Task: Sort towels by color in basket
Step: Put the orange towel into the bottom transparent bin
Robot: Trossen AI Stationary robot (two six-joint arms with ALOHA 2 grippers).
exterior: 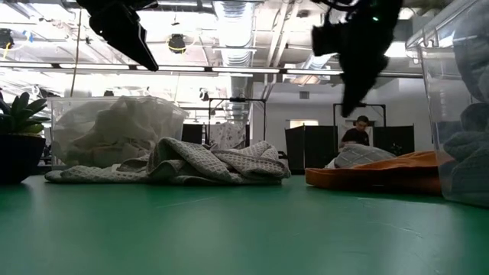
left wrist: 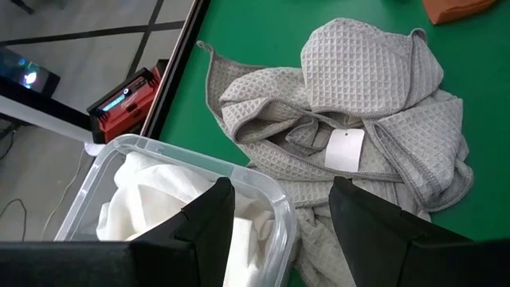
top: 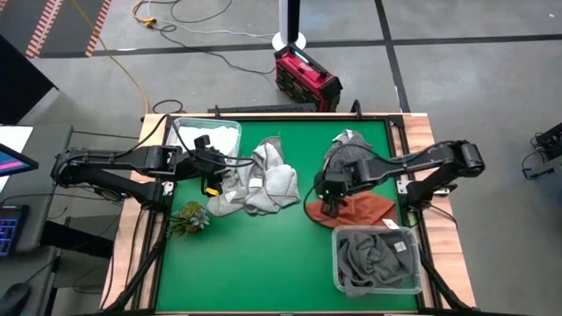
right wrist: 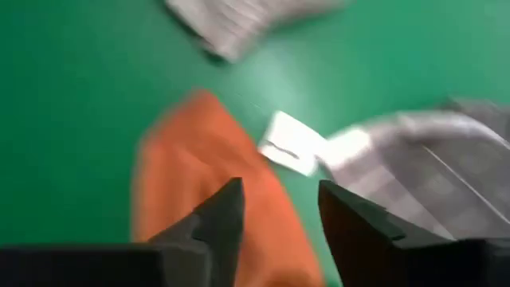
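- Right claw (top: 331, 208): hangs above the counter (top: 263, 263), fingers apart in its wrist view, nothing between them. Directly below lies the rust orange towel (top: 364, 209), spread flat, its long axis running across the counter toward the right edge.
- Checked grey towel (top: 345, 151): bunched just behind the orange one, toward the far edge, partly under the right arm.
- Right bin (top: 338, 263): clear, at the near right corner, holding dark grey towels (top: 373, 254); just beside the orange towel.
- Left claw (top: 209, 175): held wide, empty, hovering by the left bin (top: 235, 128), which holds white towels (top: 211, 133).
- Light grey towels (top: 263, 180): crumpled heap at mid-counter, just to the right of the left claw, a white tag showing.
- Plant sprig (top: 189, 218): near the left edge, apart from the cloths.
- Judgement: the right arm is nearer the orange towel; a straight descent would meet it.
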